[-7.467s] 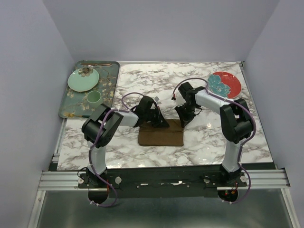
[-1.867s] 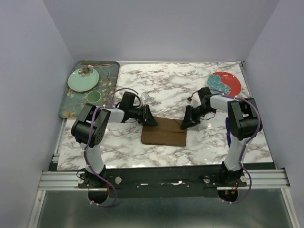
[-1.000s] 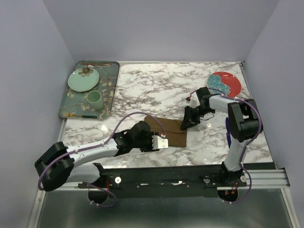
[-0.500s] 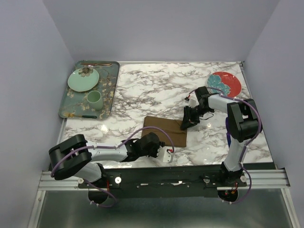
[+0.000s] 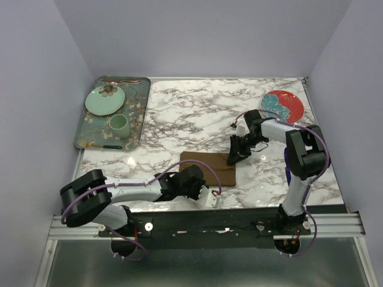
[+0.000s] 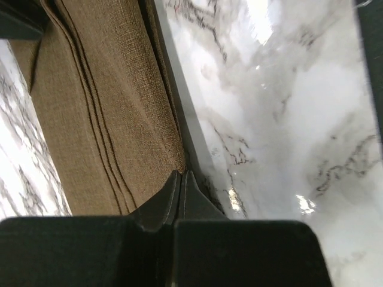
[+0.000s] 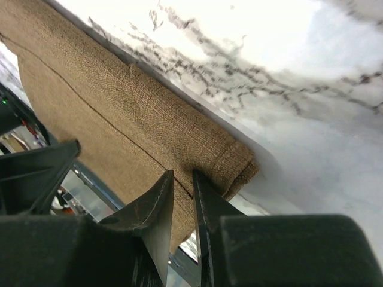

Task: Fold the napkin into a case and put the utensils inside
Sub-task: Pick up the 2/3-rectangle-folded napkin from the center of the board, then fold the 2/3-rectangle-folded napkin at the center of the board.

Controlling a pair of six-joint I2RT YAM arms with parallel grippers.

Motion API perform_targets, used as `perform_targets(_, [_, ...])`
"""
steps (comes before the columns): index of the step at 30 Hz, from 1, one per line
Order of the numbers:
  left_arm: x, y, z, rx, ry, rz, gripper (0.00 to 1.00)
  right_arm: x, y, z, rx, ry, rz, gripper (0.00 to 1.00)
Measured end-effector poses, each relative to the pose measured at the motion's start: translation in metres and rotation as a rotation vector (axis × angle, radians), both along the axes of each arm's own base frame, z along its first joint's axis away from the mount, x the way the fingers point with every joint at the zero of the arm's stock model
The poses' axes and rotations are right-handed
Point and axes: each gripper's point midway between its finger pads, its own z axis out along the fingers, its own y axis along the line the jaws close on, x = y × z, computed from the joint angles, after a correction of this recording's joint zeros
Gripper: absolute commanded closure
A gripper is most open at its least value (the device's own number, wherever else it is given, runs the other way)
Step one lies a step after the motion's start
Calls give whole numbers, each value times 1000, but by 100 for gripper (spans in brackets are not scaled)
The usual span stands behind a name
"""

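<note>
Coarse-woven matte brown napkin [image 5: 206, 167] folded into a layered rectangle at marble counter [image 5: 197, 107] centre, left fingers [image 6: 181, 179] closed at its 6 o'clock edge, right fingers [image 7: 182, 185] slightly parted at its 2 o'clock corner.

Left gripper [image 6: 181, 177] closed low; right gripper [image 7: 182, 179] slightly parted.

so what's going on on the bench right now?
Both arms are working the folded brown napkin on the marble table. The right claw is slightly open at its far right corner. The left claw is shut at the near edge, though a real grip on cloth can't be confirmed. No utensils are in it yet; the green tray sits at the far left.
</note>
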Motion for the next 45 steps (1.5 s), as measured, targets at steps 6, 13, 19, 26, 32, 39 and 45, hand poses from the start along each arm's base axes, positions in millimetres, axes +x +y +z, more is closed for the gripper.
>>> perform_targets(6, [-23, -10, 19, -9, 148, -49, 100, -11, 0, 0, -10, -5, 33, 72])
perform_targets(13, [-20, -17, 39, -30, 322, -19, 100, -13, 1, 0, -10, -15, 62, 72])
perform_targets(19, [1, -16, 47, -35, 514, 53, 100, -12, 0, 0, -28, -28, 80, 72])
perform_targets(26, [30, -17, 55, -71, 733, 116, 100, -12, 0, 0, -54, -22, 98, 72])
perform_targets(32, [54, -20, 59, -114, 912, 180, 100, -11, 0, 0, -69, -10, 113, 72])
perform_targets(39, [82, -21, 60, -176, 1081, 271, 100, -11, 0, 0, -85, -4, 129, 72])
perform_targets(45, [104, -18, 46, -204, 1213, 373, 99, -9, -1, 0, -95, -2, 140, 72])
